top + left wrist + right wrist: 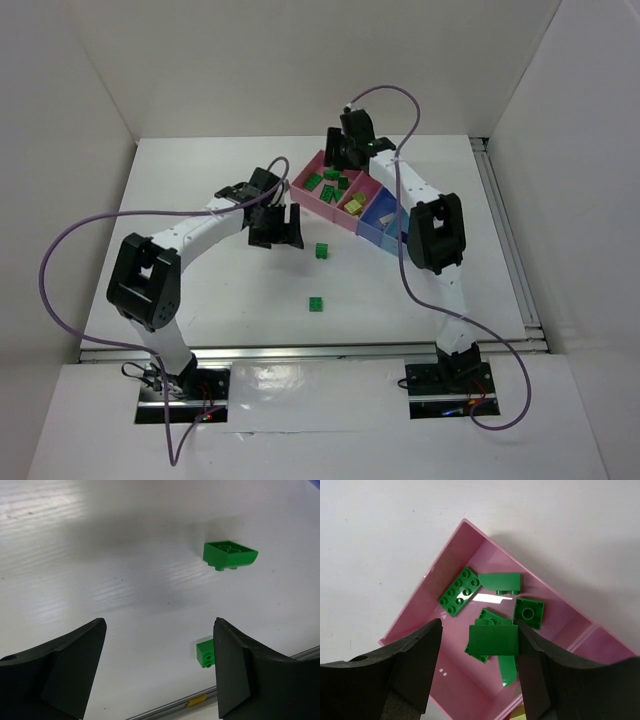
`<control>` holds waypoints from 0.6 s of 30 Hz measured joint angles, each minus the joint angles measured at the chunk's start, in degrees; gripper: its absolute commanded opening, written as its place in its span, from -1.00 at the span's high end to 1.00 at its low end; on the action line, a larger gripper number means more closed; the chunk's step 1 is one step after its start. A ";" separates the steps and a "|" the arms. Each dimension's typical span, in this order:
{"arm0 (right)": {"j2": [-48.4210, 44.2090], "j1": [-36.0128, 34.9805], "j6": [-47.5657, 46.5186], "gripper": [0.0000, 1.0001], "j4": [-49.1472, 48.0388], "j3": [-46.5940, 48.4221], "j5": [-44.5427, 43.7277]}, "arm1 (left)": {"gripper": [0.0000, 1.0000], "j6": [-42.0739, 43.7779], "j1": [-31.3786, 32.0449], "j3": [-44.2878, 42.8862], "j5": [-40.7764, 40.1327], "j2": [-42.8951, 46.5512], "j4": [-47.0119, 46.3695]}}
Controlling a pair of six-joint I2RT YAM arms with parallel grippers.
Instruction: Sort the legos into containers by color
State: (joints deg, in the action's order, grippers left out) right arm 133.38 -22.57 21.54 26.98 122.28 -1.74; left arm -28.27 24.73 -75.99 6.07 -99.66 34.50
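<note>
Left gripper (160,645) held apart over bench (75,555); loose lego (230,554) lies ahead-right of it, second lego (205,653) by its right finger, left arm nearer. Right gripper (479,645) spread above pink tray (422,592), greens (460,591) inside.

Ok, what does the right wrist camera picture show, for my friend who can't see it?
A large pink tray with several green legos lying in it sits on a white table, seen from above. The right gripper is open over the tray, and its two black fingers fill the bottom of the picture.
</note>
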 measured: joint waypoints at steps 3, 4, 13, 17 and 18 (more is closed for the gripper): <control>-2.99 -0.22 -0.48 -0.14 -1.18 -4.74 -0.66 | -0.76 -0.44 2.67 1.62 0.00 0.07 -0.39; -4.68 -0.31 -0.55 -0.11 -1.60 -7.41 -0.74 | -0.76 -0.61 3.65 2.16 -0.13 0.07 -0.37; -4.68 -0.66 -1.33 1.00 2.32 0.24 -0.83 | -0.70 -2.19 8.07 2.25 -1.40 0.07 -1.42; -3.56 -1.49 -1.29 -0.10 3.28 2.34 -1.81 | -0.70 -2.21 8.09 -0.70 -1.51 -0.59 -1.92; -3.56 -1.73 -1.27 -0.24 3.37 2.08 -1.73 | -0.70 -2.19 8.09 -1.38 -1.51 -0.81 -2.32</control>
State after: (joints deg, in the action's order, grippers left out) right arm 129.82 -24.29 20.27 30.35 124.36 -3.46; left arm -30.46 32.82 -77.36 4.56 -100.47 32.18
